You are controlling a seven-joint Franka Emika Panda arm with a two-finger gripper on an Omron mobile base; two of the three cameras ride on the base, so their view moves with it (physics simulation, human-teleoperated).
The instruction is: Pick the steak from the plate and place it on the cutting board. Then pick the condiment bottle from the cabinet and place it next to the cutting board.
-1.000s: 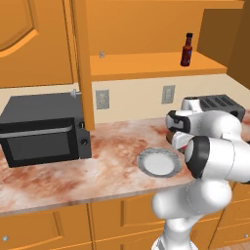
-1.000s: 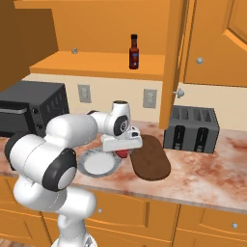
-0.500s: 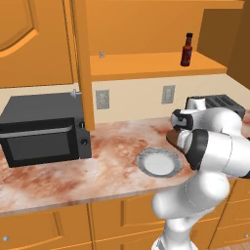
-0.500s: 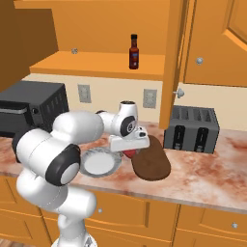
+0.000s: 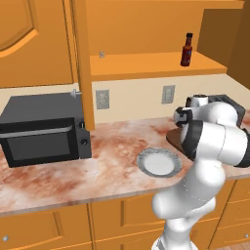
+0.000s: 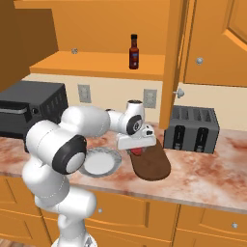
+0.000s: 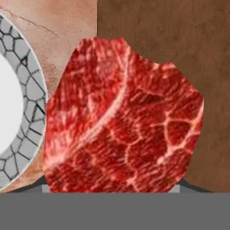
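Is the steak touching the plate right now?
Apart. In the right base view the steak hangs under the gripper over the cutting board's left edge, clear of the plate.

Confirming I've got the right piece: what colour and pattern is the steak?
Deep red with pale pink-white marbling veins; the steak shows best in the hand view.

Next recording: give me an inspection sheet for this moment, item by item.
Surface: marbled counter.
Job's things: steak held over the left edge of the cutting board, off the plate; bottle on the cabinet shelf.
Clutter: microwave, toaster.
Grippers: gripper closed on the steak.
Cables: nothing seen.
Surroundings: wall sockets, open cabinet door.
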